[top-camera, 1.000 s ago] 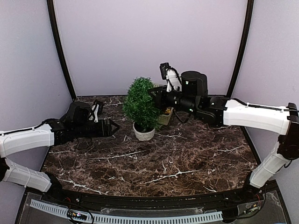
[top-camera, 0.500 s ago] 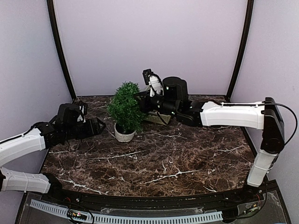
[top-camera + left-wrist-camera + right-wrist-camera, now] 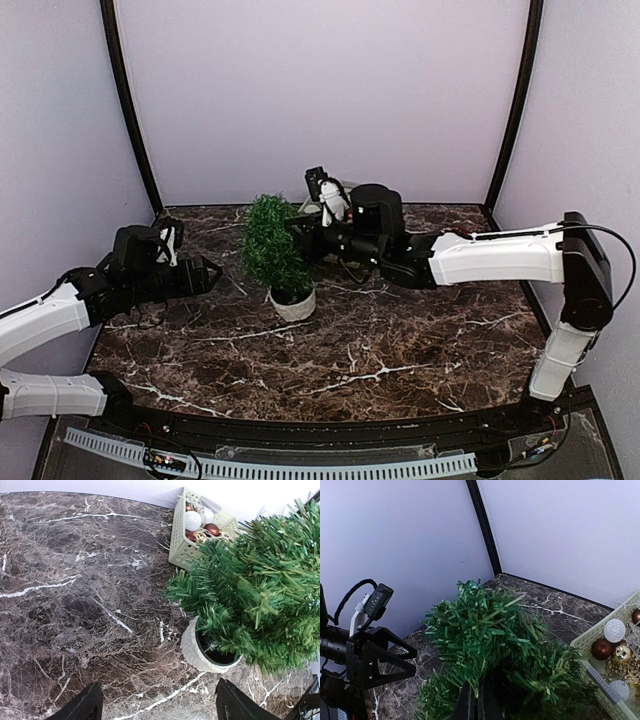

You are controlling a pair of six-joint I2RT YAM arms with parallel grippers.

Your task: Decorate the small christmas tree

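Observation:
The small christmas tree [image 3: 270,248] is bushy dark green in a round white pot [image 3: 292,303], left of the table's middle, leaning with its top to the left. My right gripper [image 3: 302,232] is shut on a tuft of its branches; in the right wrist view the fingers [image 3: 477,700] pinch green needles of the tree [image 3: 490,630]. My left gripper [image 3: 205,275] is open and empty, a short way left of the tree. In the left wrist view its gripper [image 3: 157,711] frames bare table just in front of the pot [image 3: 192,650] and the tree [image 3: 255,580].
A pale green plastic basket [image 3: 180,550] with white, brown and gold baubles stands at the back behind the tree; it also shows in the right wrist view [image 3: 592,672]. The dark marble table [image 3: 380,350] is walled by purple panels. My left gripper [image 3: 385,660] shows in the right wrist view.
My right gripper swung the tree to the left, then back a little right and nearer, leaving it tilted. My left gripper drew back to the left.

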